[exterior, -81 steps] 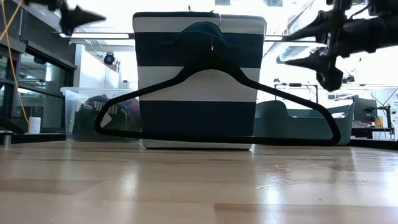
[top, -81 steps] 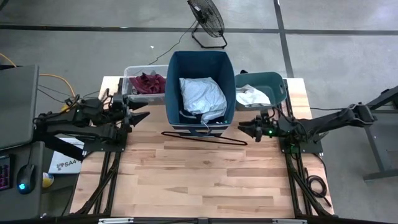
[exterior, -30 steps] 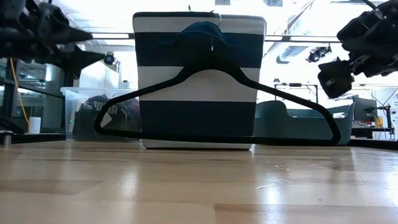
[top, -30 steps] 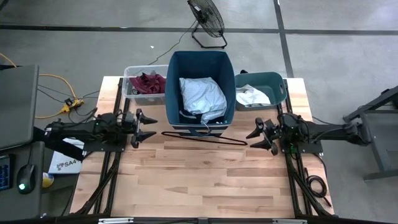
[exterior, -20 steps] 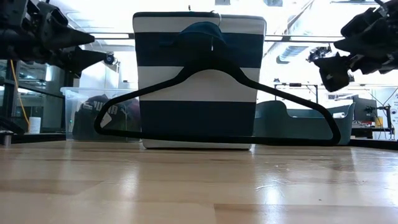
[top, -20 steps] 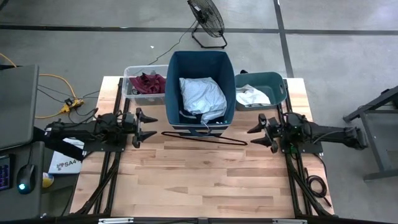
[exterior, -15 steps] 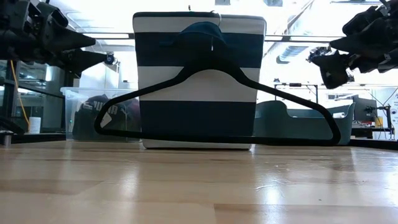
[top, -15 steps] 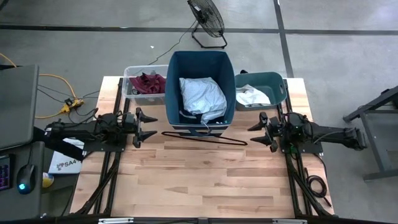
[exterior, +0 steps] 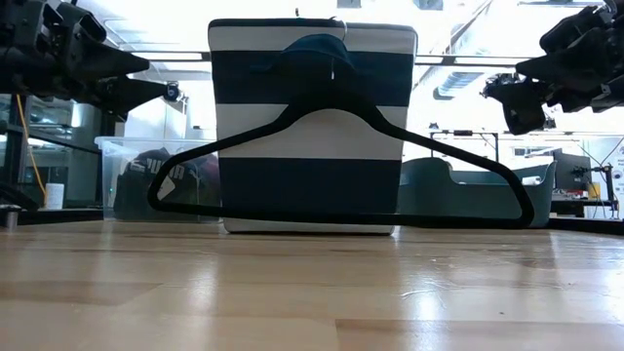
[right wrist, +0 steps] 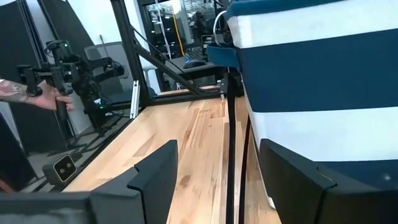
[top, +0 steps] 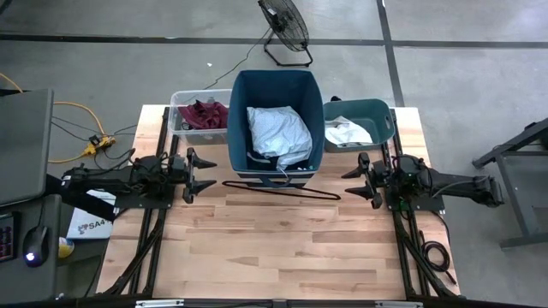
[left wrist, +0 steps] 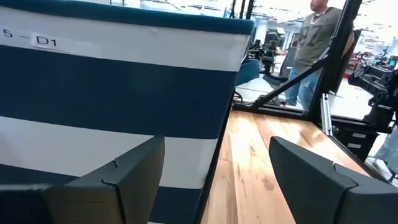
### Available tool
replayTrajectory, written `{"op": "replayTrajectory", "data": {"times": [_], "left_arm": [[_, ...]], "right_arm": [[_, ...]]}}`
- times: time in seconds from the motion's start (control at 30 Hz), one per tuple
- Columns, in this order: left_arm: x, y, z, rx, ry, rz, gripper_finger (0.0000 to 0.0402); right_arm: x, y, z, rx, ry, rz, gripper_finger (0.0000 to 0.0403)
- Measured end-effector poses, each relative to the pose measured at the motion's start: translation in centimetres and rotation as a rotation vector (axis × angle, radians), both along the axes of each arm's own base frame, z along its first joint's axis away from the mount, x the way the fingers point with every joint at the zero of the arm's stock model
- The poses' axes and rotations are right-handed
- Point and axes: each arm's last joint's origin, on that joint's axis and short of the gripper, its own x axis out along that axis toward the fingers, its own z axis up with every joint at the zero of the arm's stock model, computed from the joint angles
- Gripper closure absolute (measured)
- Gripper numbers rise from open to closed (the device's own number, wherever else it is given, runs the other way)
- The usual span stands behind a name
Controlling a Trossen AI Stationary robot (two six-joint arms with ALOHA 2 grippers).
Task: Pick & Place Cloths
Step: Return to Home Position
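Observation:
A pale blue-grey cloth (top: 279, 133) fills the tall blue-and-white striped bin (top: 243, 94). A maroon cloth (top: 204, 114) lies in the clear bin (top: 178, 101), and a white cloth (top: 346, 133) lies in the teal bin (top: 382, 115). My left gripper (top: 205, 174) (exterior: 156, 76) (left wrist: 216, 142) hovers open, left of the striped bin's front. My right gripper (top: 349, 186) (exterior: 502, 90) (right wrist: 217, 143) hovers open to the front's right. Both point inward, above the table, and hold nothing. The other cloths do not show.
A thin black hanger (top: 281, 190) (exterior: 341, 161) stands on the table, leaning against the striped bin's front (exterior: 312, 127). Bare wooden table (top: 282, 248) lies nearer. A person (left wrist: 314, 50) stands beyond the table; a hand (right wrist: 45, 96) holds a device. A fan (top: 287, 26) stands on the floor.
My right gripper has drifted slightly toward the near edge, turning to lie more level. My left gripper has moved down. The cloths, bins and hanger have not moved.

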Motion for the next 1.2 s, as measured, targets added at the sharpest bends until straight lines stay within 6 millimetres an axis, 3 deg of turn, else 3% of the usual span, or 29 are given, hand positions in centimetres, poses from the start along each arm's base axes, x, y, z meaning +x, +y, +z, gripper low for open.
{"op": "replayTrajectory", "data": {"times": [1.2], "left_arm": [[0.03, -0.02, -0.47, 0.044, 0.050, -0.006, 0.0116]], "right_arm": [[0.01, 0.00, -0.01, 0.022, 0.003, -0.002, 0.0186]]}}
